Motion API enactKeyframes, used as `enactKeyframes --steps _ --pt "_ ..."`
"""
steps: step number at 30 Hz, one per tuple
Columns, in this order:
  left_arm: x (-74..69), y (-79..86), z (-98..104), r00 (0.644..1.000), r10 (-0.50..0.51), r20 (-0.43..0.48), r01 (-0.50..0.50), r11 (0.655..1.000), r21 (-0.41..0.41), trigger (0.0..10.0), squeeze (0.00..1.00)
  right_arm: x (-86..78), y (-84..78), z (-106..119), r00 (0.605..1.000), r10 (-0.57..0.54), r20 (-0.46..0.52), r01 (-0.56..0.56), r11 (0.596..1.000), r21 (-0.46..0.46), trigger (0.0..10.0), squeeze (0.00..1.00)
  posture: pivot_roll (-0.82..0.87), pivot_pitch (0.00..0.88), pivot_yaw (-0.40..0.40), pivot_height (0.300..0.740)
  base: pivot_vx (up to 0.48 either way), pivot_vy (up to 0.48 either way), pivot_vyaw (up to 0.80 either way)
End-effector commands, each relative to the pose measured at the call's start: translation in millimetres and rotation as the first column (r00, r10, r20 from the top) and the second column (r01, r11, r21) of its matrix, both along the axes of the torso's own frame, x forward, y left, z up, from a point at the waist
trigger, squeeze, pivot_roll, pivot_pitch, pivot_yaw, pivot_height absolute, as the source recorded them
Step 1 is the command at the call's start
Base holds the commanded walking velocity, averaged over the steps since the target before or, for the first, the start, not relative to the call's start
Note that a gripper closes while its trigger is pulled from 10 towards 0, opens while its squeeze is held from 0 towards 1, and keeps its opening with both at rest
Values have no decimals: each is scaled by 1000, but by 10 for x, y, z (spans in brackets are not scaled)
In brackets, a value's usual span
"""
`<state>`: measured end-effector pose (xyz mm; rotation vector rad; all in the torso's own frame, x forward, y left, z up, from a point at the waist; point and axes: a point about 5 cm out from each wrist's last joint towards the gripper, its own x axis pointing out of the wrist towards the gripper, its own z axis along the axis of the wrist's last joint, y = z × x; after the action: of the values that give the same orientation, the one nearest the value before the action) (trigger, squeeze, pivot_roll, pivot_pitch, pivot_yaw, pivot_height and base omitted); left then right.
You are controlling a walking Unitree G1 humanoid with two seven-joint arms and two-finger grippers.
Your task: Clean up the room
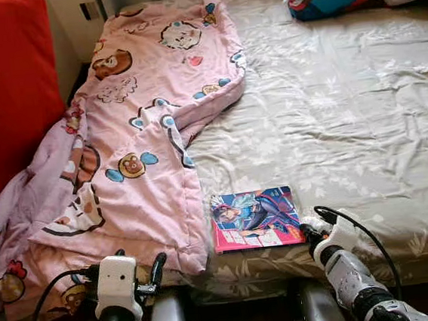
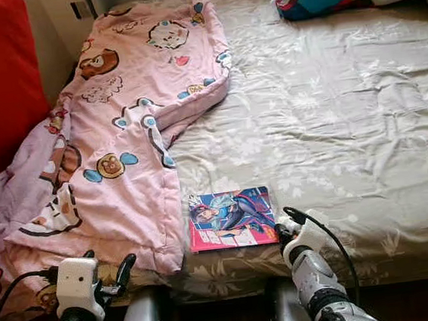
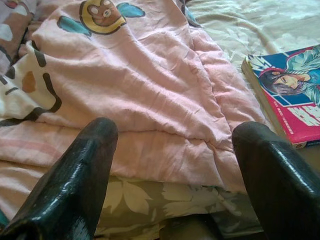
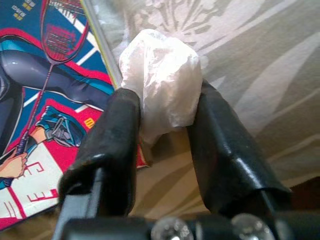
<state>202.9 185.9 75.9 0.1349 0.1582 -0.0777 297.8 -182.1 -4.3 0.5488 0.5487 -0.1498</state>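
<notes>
A crumpled white wad (image 4: 161, 75) sits pinched between the fingers of the right tool (image 4: 162, 125), at the bed's (image 1: 346, 117) near edge, touching the book's (image 1: 254, 218) right corner. The book lies just left of that tool, long axis crosswise. The left tool (image 3: 175, 165) hovers spread over the pink quilt (image 1: 137, 145), farther off.

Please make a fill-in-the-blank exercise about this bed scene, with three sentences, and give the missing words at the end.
1. The right pincer is shut on a crumpled white ____.
2. The manga book lies on the bedsheet beside the ____ quilt.
3. The left pincer is ____, its fingers apart before the quilt's edge.

Missing words: tissue; pink; open
</notes>
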Motion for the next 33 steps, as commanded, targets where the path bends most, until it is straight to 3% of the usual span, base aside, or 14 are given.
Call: enactKeyframes --steps 1,16,25,26,27,28,30,33 --pt "9 0 -46 1000 2 -10 -2 1000 17 10000 0 -77 -11 -74 999 4 -34 -5 1000 -6 0 0 163 112 -9 587 0 0 0" --pt "119 -8 -274 999 22 -36 -21 999 28 10000 0 -148 -100 -121 999 -7 -40 5 999 -45 0 0 140 26 -38 587 0 0 0" --pt "81 54 -558 990 83 -114 -83 997 11 10000 0 -229 -283 -111 995 -81 53 86 991 -98 0 0 113 0 -56 587 0 0 0" --pt "43 74 -641 983 107 -151 -109 994 -8 10000 0 -270 -293 -122 995 -63 79 72 990 -119 8314 0 100 0 -55 587 0 0 0" --pt "22 85 -692 978 118 -175 -123 992 -19 10000 0 -303 -293 -143 995 -54 81 64 990 -127 10000 0 100 0 -55 587 0 0 0" --pt "22 85 -692 978 118 -175 -123 992 -19 10000 0 -303 -293 -143 995 -54 81 64 990 -127 10000 0 100 0 -55 587 0 0 0" --pt "-39 121 -904 954 138 -267 -151 988 -27 10000 0 -481 -262 -290 1000 -11 17 14 987 -160 10000 0 77 0 -55 587 0 0 0" --pt "-64 151 -1019 934 157 -322 -176 984 -33 10000 0 -628 -219 -400 999 37 -27 -42 982 -186 10000 0 71 0 -55 587 0 0 0"
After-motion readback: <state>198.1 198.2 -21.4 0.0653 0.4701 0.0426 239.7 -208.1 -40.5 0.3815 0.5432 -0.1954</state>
